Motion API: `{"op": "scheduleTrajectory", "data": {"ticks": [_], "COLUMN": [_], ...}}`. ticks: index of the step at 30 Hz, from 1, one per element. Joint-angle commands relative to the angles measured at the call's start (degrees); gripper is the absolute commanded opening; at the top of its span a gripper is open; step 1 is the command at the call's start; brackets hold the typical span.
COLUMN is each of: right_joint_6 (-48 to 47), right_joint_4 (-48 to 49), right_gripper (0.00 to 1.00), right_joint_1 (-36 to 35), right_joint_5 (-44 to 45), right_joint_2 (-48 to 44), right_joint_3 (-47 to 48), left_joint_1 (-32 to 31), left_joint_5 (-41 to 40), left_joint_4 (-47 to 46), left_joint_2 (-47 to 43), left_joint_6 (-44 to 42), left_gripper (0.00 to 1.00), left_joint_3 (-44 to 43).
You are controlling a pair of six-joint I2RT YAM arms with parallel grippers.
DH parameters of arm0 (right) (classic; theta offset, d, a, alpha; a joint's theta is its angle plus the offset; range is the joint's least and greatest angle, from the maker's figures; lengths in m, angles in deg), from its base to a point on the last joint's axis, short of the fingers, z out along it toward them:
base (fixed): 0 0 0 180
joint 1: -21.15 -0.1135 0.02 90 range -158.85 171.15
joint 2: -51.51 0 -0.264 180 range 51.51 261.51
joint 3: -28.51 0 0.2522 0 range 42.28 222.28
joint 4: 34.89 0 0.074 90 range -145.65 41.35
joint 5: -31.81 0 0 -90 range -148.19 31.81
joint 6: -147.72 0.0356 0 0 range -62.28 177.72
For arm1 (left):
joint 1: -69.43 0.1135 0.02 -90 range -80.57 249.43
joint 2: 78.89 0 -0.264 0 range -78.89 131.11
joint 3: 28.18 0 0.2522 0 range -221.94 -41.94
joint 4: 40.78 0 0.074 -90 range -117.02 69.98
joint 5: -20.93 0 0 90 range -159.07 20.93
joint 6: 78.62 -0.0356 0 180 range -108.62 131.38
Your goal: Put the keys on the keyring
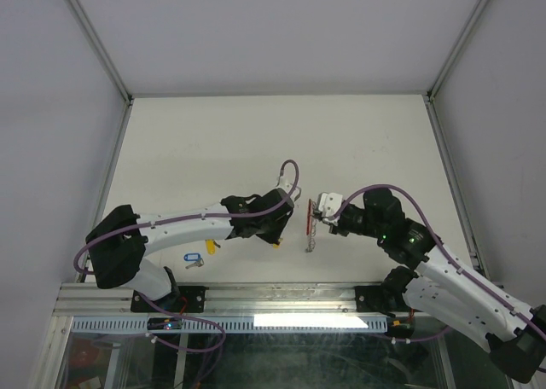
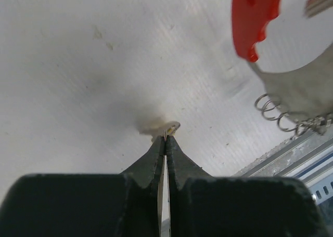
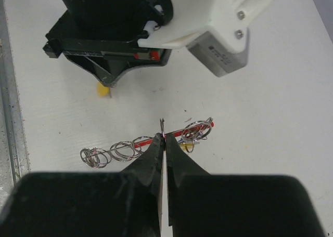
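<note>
Keys, counted: three are seen from above, one with a blue tag and two with yellow tags. The blue key (image 1: 192,258) and the loose yellow key (image 1: 210,246) are laid just beside each other on the worktop (image 1: 256,142) at the near left, close to the left arm. The held yellow key (image 1: 276,244) is found at the near centre. A small yellow piece (image 3: 185,143) is noted against the keyring; whether it is a fourth key cannot be told. Keyring (image 1: 309,223), counted: one, set between the two claws at the near centre, made up of a red band (image 3: 146,142) and a row of silver rings (image 3: 125,149) that overlap too much to be counted. Left claw (image 2: 166,137): clenched, no gap seen between the fingers, with the held yellow key pinched at the tips. Right claw (image 3: 163,138): clenched likewise, the red band gripped edge-on, with ring clusters spread to both sides of the tips.
</note>
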Motion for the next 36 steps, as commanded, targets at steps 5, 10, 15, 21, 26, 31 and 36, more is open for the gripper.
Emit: {"op": "scheduleTrajectory", "data": {"ticks": [5, 10, 15, 21, 26, 31, 36], "right_joint_6": [0.5, 0.0, -0.2, -0.3, -0.8, -2.2, -8.2], "right_joint_4": [0.2, -1.3, -1.7, -1.9, -1.6, 3.2, 11.2], "right_gripper": [0.0, 0.0, 0.0, 0.0, 0.0, 0.0, 0.0], "right_joint_1": [0.0, 0.0, 0.1, 0.0, 0.0, 0.0, 0.0], "right_joint_5": [-3.0, -3.2, -3.7, -4.8, -6.2, -8.8, -10.3], "right_joint_2": [-1.2, -1.2, -1.2, -1.1, -0.4, -1.8, -4.9], "right_joint_3": [4.8, 5.6, 5.8, 5.8, 6.2, 4.7, 1.1], "left_joint_1": [-0.4, -0.3, -0.3, -0.1, -0.1, -0.1, -0.1], "left_joint_5": [-5.7, -3.1, -3.5, -5.6, -4.8, -1.6, 5.4], "left_joint_4": [-2.6, -7.6, -13.3, -23.0, -32.0, -35.2, -41.7], "left_joint_2": [-2.8, -6.6, -12.5, -21.9, -30.6, -33.0, -34.6], "left_joint_6": [-12.2, -16.3, -16.9, -12.6, -18.8, -26.7, -34.5], "left_gripper": [0.0, 0.0, 0.0, 0.0, 0.0, 0.0, 0.0], "left_joint_3": [-7.1, -5.3, 0.5, 7.6, 14.2, 15.6, 18.7]}}
